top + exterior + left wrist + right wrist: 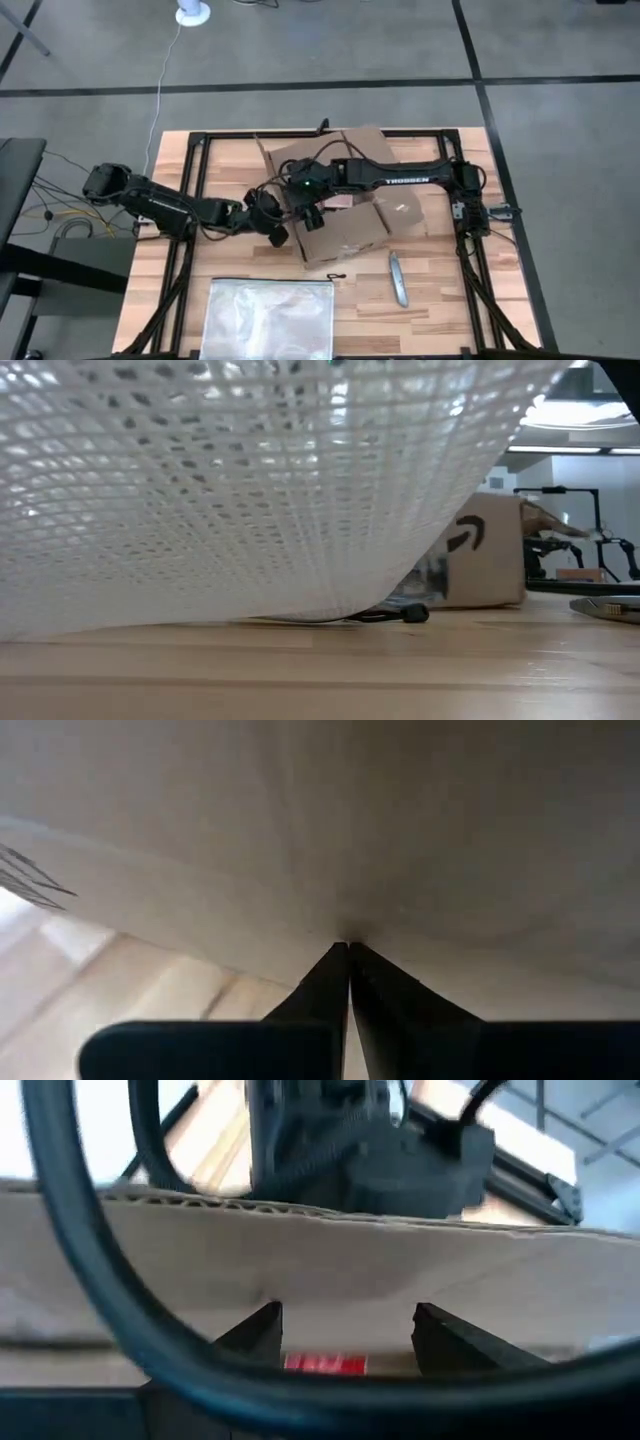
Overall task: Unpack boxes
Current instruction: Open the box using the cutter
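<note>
Brown corrugated cardboard shipping box (340,205), flaps splayed open, is lying at mid-table, slightly toward the far edge. The right gripper (345,1330) is reaching from the right across the open top, fingers parted, a cardboard wall just ahead and something red showing low between them. The left gripper (348,952) is pressing against the box's left near wall with its fingers closed together, tips touching pale cardboard. A clear plastic zip bag (268,318) is lying at the near edge; a grey folding utility knife (399,278) is resting to its right, near the box. Judged step: emptying the opened box. The next move is likely calling for the right gripper to descend and close on the contents while the left steadies the box.
</note>
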`<state>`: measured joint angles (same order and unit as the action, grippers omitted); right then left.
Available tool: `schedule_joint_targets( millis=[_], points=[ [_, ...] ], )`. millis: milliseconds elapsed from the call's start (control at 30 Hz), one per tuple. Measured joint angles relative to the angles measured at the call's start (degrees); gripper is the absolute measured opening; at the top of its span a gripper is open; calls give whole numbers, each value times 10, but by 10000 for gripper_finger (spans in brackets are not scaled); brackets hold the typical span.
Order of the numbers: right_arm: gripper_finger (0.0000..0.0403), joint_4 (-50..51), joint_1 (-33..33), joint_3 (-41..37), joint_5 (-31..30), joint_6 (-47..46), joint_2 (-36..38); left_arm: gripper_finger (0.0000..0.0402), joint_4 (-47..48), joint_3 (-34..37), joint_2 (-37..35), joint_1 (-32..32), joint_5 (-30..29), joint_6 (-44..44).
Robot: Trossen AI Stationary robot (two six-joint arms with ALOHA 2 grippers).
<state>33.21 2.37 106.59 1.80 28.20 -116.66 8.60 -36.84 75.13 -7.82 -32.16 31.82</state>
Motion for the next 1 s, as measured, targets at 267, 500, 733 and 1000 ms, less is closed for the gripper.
schedule_joint_targets(
  millis=[267,500,733,1000],
  points=[
    [208,0,-2,-2,0,-23,-17,0,259,-112,-43,-28,70,10],
    [208,-25,-10,-20,0,-25,-18,0,476,-328,-73,-88,70,29],
    [208,-25,-17,-20,7,-43,-37,0,431,-365,-67,-43,-6,-68],
    [208,-3,-10,-21,9,-59,-35,0,436,-255,-55,-26,51,-10]
  ],
)
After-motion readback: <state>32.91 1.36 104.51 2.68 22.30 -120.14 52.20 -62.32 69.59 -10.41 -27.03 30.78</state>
